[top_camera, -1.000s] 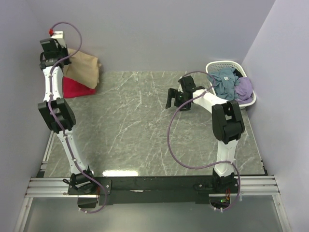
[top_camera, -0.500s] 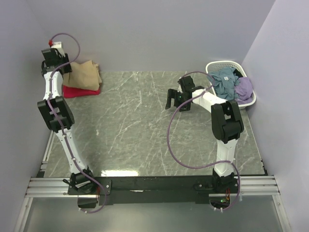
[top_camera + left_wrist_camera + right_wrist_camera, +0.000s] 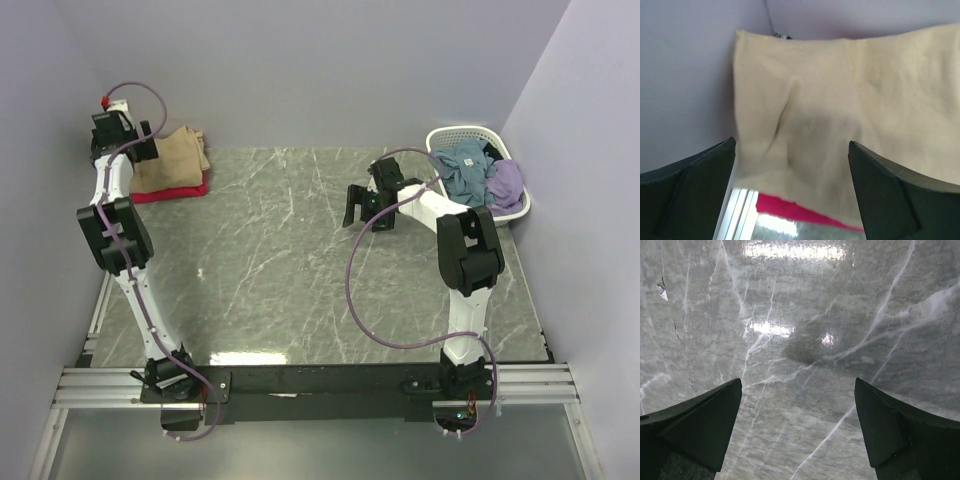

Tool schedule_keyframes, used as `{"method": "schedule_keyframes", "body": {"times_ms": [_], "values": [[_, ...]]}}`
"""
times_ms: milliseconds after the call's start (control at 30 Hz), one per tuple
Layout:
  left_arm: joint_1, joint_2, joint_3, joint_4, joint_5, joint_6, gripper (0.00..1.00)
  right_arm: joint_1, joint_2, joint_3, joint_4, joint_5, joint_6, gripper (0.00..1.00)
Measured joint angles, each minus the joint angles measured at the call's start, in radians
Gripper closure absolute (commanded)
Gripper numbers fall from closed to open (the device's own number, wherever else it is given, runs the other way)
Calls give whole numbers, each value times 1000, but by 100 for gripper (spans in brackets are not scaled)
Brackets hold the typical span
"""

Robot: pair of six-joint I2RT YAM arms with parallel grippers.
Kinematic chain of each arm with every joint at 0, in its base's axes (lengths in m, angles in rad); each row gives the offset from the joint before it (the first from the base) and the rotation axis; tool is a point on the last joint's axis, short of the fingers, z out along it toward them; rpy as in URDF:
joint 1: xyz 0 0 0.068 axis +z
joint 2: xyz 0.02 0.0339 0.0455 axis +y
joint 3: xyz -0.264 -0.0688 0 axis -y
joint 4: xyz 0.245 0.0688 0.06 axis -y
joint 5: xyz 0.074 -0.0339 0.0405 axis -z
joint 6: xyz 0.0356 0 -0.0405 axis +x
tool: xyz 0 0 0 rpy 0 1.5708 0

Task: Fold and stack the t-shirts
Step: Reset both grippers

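Tan t-shirt point(image 3: 840, 100): folded, lying directly below and ahead of the left jaws. It rests on the red-pink t-shirt point(image 3: 790, 210), whose edge shows on the side nearest those jaws. The stack sits at the far left corner of the bench point(image 3: 280, 260).

Left jaws: wide apart, gripping nothing. Right jaws: equally wide and empty over bare bench, well apart from the stack, with the white basket point(image 3: 452, 133) off to their right.

Recommendation: lift the left jaws straight up so no finger snags the top fold. The crease near the tan edge may want smoothing.

No label, brand or writing is legible.
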Motion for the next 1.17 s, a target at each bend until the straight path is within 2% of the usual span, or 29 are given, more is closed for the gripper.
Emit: {"method": "schedule_keyframes", "body": {"times_ms": [167, 333, 500, 567, 867, 1067, 1167], "values": [[-12, -162, -75, 4, 0, -29, 1, 0, 0, 0, 2, -2, 0, 0], [-74, -362, -103, 33, -8, -43, 1, 0, -4, -8, 7, -1, 0, 0], [-266, -507, -122, 77, -2, -84, 1, 0, -73, -72, 16, 6, 1, 0], [-330, -552, -182, 94, 22, -116, 0, 0, -122, -98, 16, 16, 0, 0], [-534, -683, -666, 137, 58, -250, 1, 2, -377, -188, 23, 94, -10, 0], [-664, -716, -783, 127, 37, -296, 0, 2, -446, -243, 37, 135, -10, 0], [-731, -775, -838, 134, -17, -309, 1, 2, -464, -271, 38, 158, -11, 0]]}}
